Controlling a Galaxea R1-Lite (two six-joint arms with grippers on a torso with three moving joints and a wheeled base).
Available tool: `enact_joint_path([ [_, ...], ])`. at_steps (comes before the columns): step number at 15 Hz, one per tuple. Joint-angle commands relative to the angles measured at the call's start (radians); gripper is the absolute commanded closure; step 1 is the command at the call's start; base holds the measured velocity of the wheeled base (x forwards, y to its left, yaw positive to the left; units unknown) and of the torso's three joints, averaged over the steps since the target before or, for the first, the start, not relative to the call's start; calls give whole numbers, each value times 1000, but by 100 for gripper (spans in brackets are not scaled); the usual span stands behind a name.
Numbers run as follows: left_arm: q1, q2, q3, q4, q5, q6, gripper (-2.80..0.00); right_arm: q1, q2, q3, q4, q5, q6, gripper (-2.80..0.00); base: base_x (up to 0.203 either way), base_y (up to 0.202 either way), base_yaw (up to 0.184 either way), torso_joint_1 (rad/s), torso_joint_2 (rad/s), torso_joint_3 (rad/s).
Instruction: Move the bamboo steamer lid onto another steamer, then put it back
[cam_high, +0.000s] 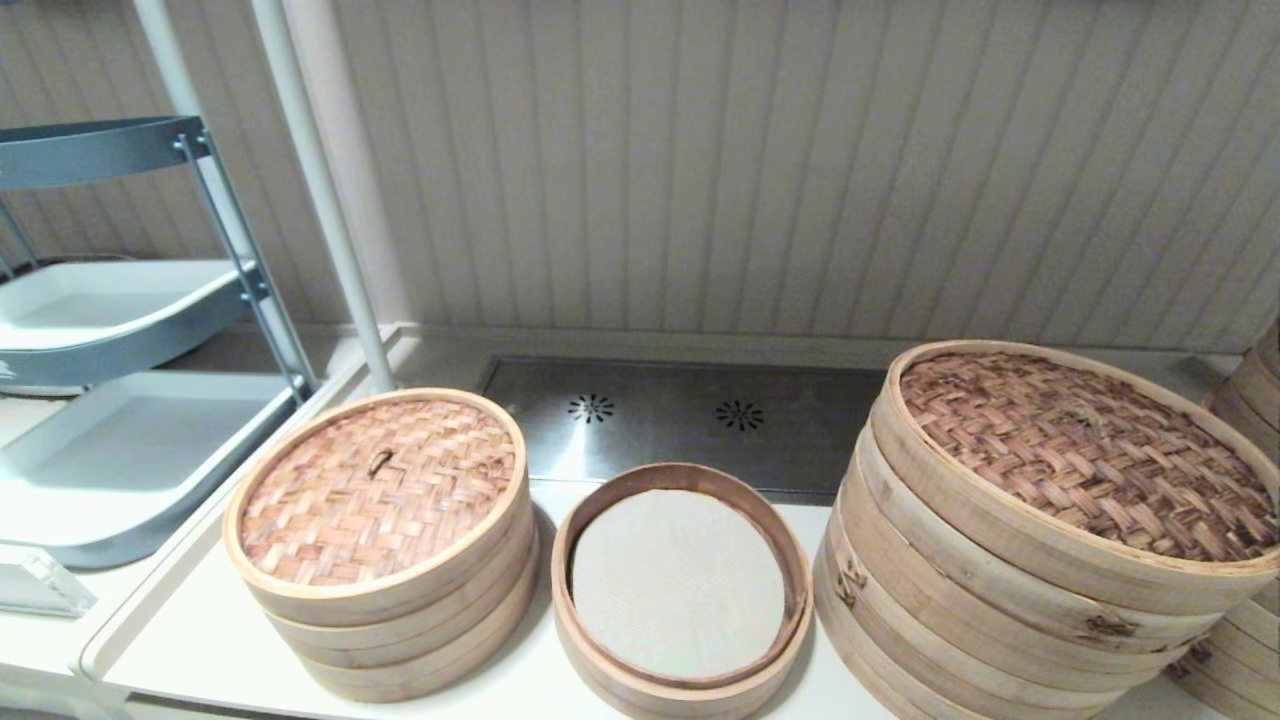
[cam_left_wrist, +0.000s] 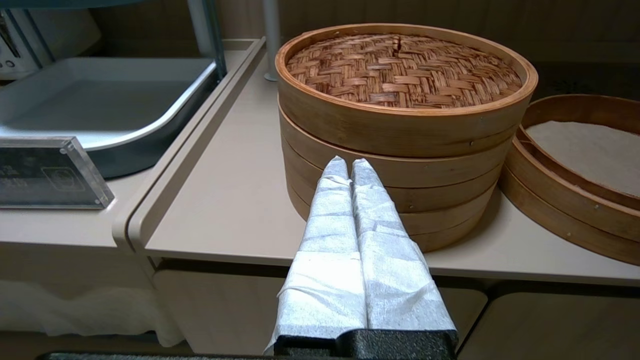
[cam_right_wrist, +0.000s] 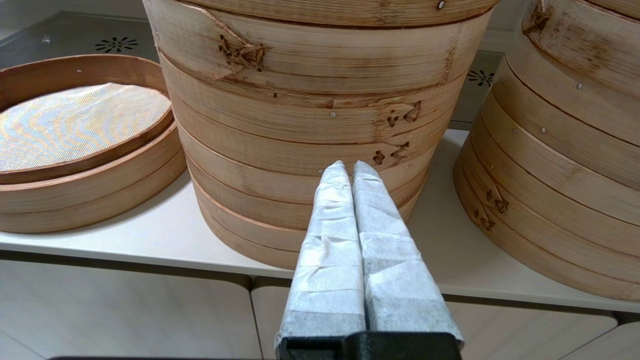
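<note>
The left gripper (cam_left_wrist: 350, 162) and right gripper (cam_right_wrist: 348, 165), both cloth-wrapped, sit at the counter's front edge with fingers pressed together, holding nothing. The bamboo steamer lid (cam_high: 378, 487), herringbone-woven with a pale rim, caps the pale tiered steamer (cam_high: 400, 620). Beside it, the low steamer (cam_high: 680, 585) stands uncovered, exposing a flat grey-white liner (cam_high: 678, 583).

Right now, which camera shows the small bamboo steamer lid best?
The head view: the bamboo steamer lid shows whole, loop handle included. The left wrist view shows its woven top obliquely. The right wrist view misses it.
</note>
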Motion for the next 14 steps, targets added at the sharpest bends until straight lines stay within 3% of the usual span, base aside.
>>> enact_joint_path([
  [1, 1, 0, 28, -1, 0, 0, 0, -1, 1, 2, 0, 0, -1, 0, 0, 0, 0, 0, 0, 0],
  [14, 1, 2, 28, -1, 0, -1, 0, 0, 1, 2, 2, 0, -1, 0, 0, 0, 0, 0, 0, 0],
])
